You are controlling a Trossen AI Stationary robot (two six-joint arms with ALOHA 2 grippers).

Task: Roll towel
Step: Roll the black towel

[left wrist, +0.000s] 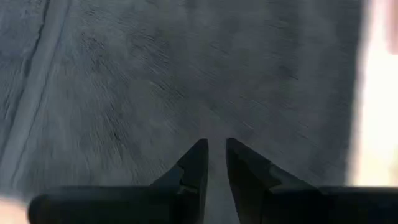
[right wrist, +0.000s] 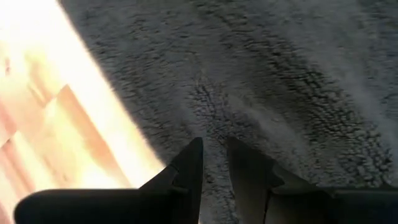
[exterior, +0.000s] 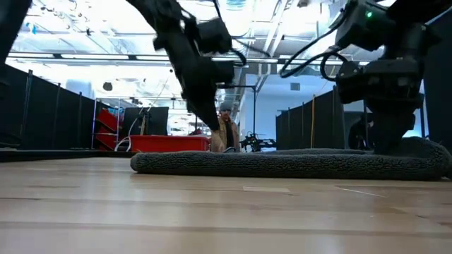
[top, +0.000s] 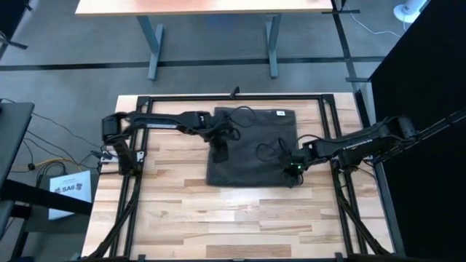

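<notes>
Left wrist view: towel (left wrist: 186, 81) motion-blurred, its weave indistinct. Low view: towel runs past the picture's right edge. High view: white tag (top: 280, 113) too small to read.

High view straight down over table (top: 182, 211); low view level at tabletop; wrist views close above towel (top: 251, 145), shared by all.

My left arm reaches in from the left edge of the high view, elbow bent; left gripper (top: 218, 151) sits just left of frame centre, pointing down. My right arm comes in from the right edge, stretched low; right gripper (top: 293, 172) is right of centre, slightly lower. Both wrist views: fingers (left wrist: 194, 167) nearly together, a narrow slit between the tips, nothing pinched.
</notes>
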